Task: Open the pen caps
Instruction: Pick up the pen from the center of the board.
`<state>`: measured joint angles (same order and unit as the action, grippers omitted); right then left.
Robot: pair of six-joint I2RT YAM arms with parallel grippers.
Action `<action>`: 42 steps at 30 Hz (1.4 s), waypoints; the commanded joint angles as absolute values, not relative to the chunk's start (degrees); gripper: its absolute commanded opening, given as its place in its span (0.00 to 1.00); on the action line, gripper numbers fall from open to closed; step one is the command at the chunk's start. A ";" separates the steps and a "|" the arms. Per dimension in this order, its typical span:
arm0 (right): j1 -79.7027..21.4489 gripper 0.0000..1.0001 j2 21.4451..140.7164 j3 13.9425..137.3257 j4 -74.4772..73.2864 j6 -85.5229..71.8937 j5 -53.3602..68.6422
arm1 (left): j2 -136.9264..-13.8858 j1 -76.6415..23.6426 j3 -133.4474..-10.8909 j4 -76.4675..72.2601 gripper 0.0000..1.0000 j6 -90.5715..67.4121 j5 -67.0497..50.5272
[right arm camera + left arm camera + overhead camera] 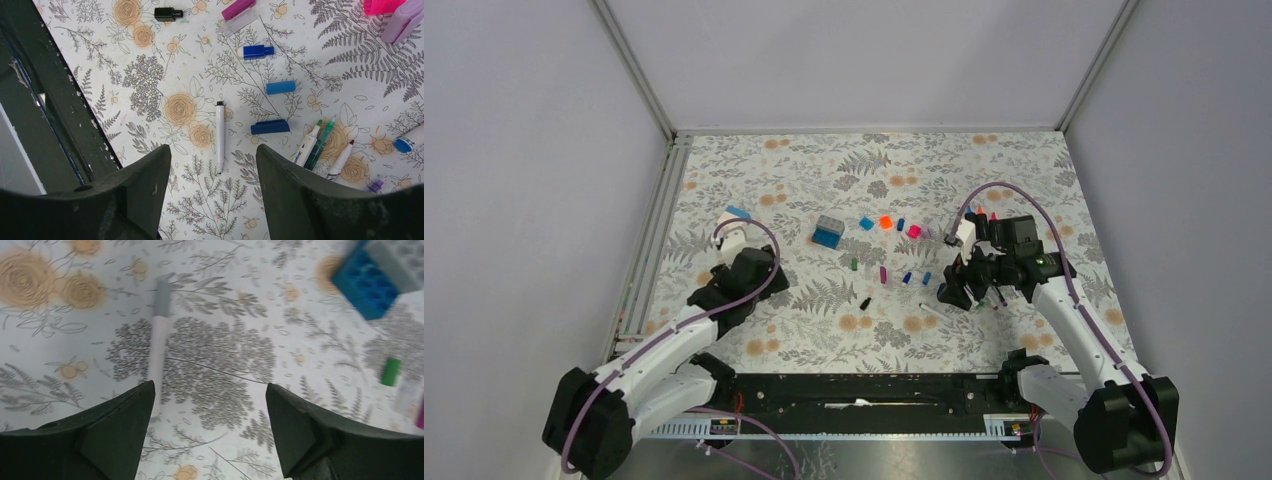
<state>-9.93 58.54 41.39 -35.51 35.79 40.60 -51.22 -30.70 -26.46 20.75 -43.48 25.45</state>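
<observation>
Several loose pen caps lie mid-table: blue [865, 223], orange [885, 222], pink [914, 231], green [854, 264], purple [883, 274] and black [865, 302]. My left gripper [774, 270] is open and empty, left of the caps. In the left wrist view, the left gripper [210, 390] hovers over the cloth near a white pen with a grey cap [161, 295]; a green cap [390, 371] lies to the right. My right gripper [952, 293] is open and empty. In the right wrist view, the right gripper [214, 150] is above an uncapped white pen [220, 136], with blue caps [280, 87] and a black cap [167, 13] beyond.
A blue-and-grey block [828, 232] stands left of the caps and shows in the left wrist view [380, 275]. Several uncapped pens [312, 145] lie right of the right gripper. A dark rail [864, 395] runs along the table's near edge. Walls enclose the floral cloth.
</observation>
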 commanded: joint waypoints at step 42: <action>-8.91 0.71 57.23 41.57 -37.61 38.56 45.90 | -64.68 -19.60 -29.27 15.36 0.00 -45.32 3.33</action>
<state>-9.30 58.33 41.39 -35.77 36.53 41.80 -70.22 -19.42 -30.48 19.57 -46.50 12.01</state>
